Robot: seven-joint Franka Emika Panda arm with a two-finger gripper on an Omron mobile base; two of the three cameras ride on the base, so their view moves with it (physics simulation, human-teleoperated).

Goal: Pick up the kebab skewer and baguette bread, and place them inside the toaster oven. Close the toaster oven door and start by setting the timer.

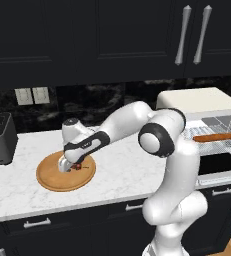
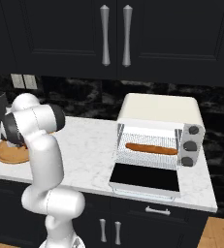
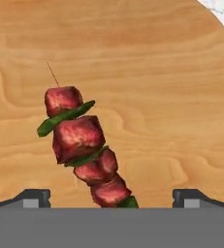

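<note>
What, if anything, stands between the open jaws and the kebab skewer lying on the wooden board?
Nothing visible does. In the hand view the kebab skewer lies bare on the wooden board, between the gripper fingertips, whose jaws stand wide open just above it.

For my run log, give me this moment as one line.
jaws: open over skewer | skewer: on board | baguette: on oven rack | door: open
</note>
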